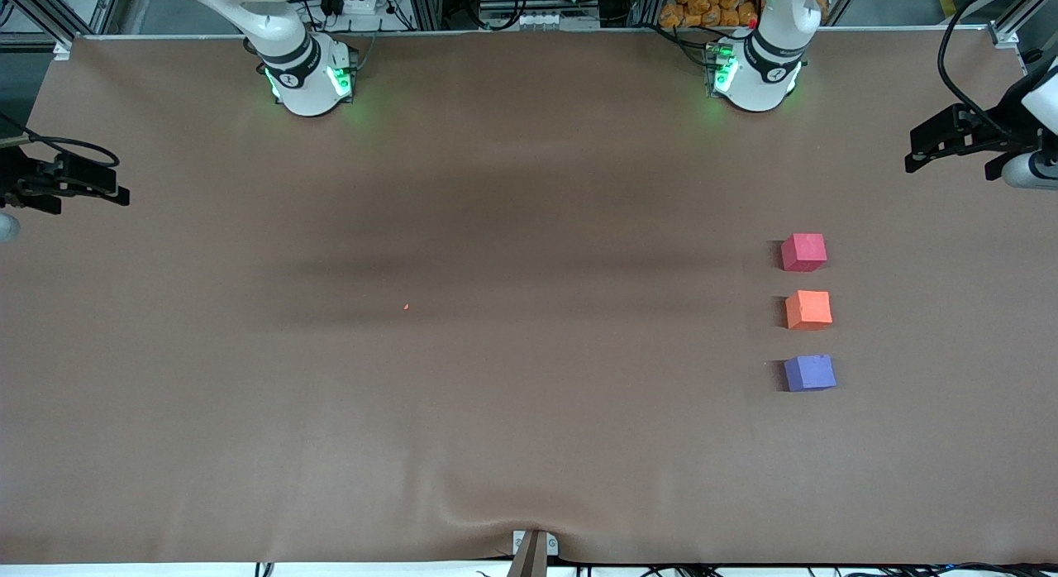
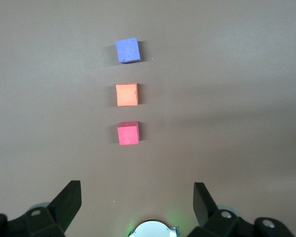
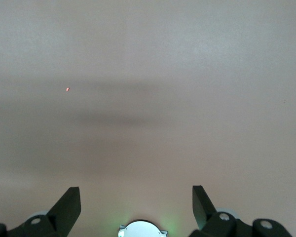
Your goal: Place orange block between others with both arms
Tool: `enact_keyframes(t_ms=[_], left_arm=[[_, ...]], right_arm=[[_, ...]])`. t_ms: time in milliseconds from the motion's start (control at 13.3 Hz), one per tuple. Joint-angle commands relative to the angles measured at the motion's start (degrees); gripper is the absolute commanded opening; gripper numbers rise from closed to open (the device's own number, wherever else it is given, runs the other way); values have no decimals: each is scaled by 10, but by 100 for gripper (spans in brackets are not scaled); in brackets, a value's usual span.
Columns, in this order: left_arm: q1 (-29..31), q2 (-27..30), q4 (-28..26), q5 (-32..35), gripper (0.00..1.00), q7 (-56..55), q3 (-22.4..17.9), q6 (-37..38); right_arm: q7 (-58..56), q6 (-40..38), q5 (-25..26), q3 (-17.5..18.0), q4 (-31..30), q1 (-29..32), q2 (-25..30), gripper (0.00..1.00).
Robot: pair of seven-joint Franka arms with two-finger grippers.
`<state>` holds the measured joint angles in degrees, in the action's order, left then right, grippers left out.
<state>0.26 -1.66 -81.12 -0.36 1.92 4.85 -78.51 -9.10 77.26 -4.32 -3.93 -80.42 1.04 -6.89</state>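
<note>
The orange block [image 1: 808,310] [image 2: 127,94] sits on the brown table toward the left arm's end. It stands in a row between the others, with a small gap on each side. The red-pink cube [image 1: 803,252] [image 2: 128,133] is farther from the front camera and the purple-blue cube [image 1: 809,373] [image 2: 128,50] is nearer. My left gripper [image 1: 917,147] [image 2: 137,197] hangs open and empty, up over the table's edge at that end, apart from the cubes. My right gripper [image 1: 111,187] [image 3: 136,197] hangs open and empty over the right arm's end.
A tiny orange speck [image 1: 406,307] [image 3: 67,89] lies on the brown table cover [image 1: 529,412] near the middle. Both arm bases [image 1: 310,77] [image 1: 756,73] glow green along the back edge. A small mount [image 1: 533,548] sits at the front edge.
</note>
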Motion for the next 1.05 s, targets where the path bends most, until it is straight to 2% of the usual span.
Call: enact_keyframes(t_ms=[0,975], left_arm=[[3,2,3,22,100,7,20,8],[4,3,-9,11,100,-1,21,7]], right_arm=[[4,-7,-3,8,2,8,7,100],[5,-8,2,8,2,8,7,100]])
